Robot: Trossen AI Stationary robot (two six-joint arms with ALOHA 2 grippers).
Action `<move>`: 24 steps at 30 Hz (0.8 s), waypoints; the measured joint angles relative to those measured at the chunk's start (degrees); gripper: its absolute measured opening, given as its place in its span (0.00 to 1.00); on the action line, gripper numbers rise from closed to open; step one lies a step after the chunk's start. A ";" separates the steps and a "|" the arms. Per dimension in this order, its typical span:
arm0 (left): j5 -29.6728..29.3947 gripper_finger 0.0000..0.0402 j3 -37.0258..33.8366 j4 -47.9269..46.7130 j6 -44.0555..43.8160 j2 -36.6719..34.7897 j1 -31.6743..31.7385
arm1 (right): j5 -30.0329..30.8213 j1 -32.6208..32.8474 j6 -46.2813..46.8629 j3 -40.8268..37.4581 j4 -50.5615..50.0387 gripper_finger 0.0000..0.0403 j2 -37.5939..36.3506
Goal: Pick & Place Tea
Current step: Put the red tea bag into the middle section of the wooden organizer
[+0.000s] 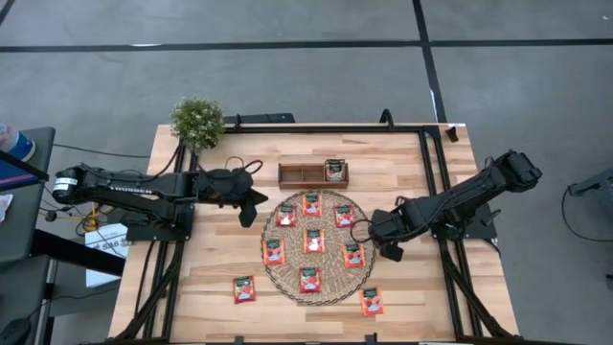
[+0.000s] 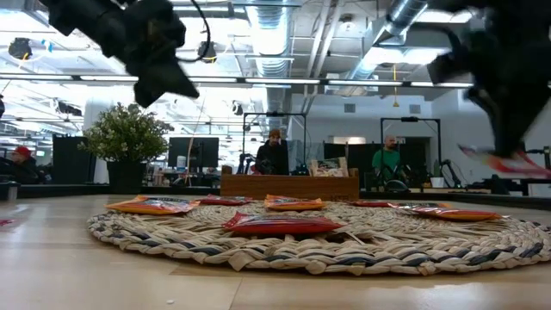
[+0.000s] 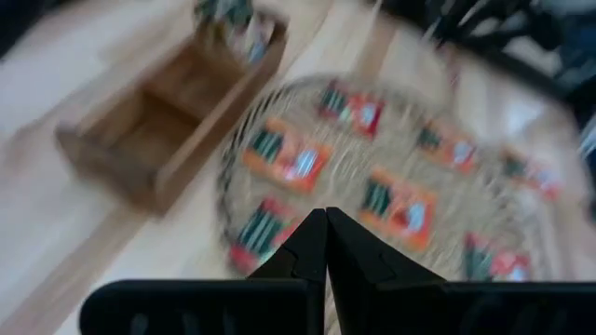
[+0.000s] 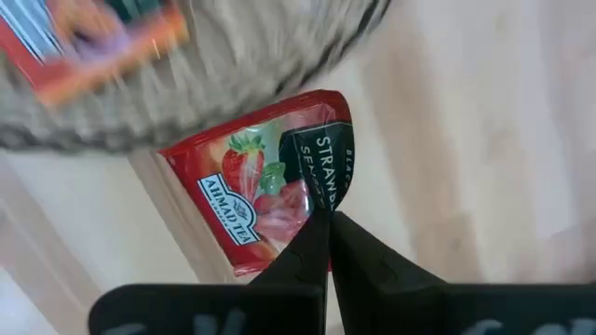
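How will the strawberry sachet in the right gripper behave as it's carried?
The sachet looks thin and glossy, pinched by one edge in the right gripper, so it will probably flop or swing. Likely very light; the slick foil might slip.

On the table (image 1: 412, 297), the tray (image 1: 299, 173) lies behind the mat (image 1: 330, 285), and the plant (image 1: 197, 121) stands at the far left corner.

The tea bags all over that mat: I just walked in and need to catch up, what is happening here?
The right gripper is shut on a red tea sachet, holding it off the table beside the woven mat's right edge. The left gripper is shut and empty, above the table left of the mat. Seven sachets lie on the mat, two more on the table in front of it, and one stands in the wooden tray's right compartment.
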 joint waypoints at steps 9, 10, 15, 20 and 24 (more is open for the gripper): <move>0.10 0.00 0.00 15.38 -0.02 0.02 0.00 | 12.80 -4.43 -8.80 13.86 -1.60 0.00 1.52; 0.07 0.00 0.00 16.60 -0.03 0.02 0.00 | 13.99 -5.19 -10.77 15.46 -1.36 0.00 2.27; -1.10 0.00 0.00 21.12 -2.46 0.04 0.00 | 19.23 -9.43 -21.24 23.90 -1.08 0.00 7.52; -2.04 0.00 0.00 26.90 -5.09 0.04 0.00 | 21.19 -13.37 -30.08 32.22 0.03 0.00 13.98; -2.47 0.00 0.00 29.89 -5.74 0.04 0.00 | 21.22 -15.31 -36.82 38.03 2.92 0.00 18.07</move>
